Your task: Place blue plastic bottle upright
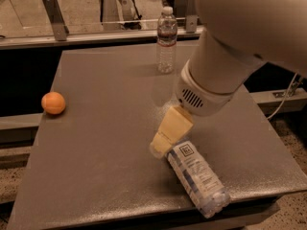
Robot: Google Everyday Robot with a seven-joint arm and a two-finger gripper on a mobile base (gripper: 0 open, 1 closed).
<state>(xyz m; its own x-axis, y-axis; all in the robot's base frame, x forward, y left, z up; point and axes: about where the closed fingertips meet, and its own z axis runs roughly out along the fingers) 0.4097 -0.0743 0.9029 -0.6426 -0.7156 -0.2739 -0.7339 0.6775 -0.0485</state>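
Note:
The blue plastic bottle [196, 178] lies on its side near the front right of the grey table [96, 143], its base toward the front edge and its neck pointing up-left. Its pale label with a small dark square logo faces up. My gripper [163, 140], with cream-coloured fingers, hangs from the white arm [225, 56] and sits right over the bottle's neck, hiding the white cap.
A slimmer clear bottle [166, 40] with a red-striped band stands upright at the back of the table. An orange ball [53, 103] rests near the left edge. A railing and glass panel run behind the table.

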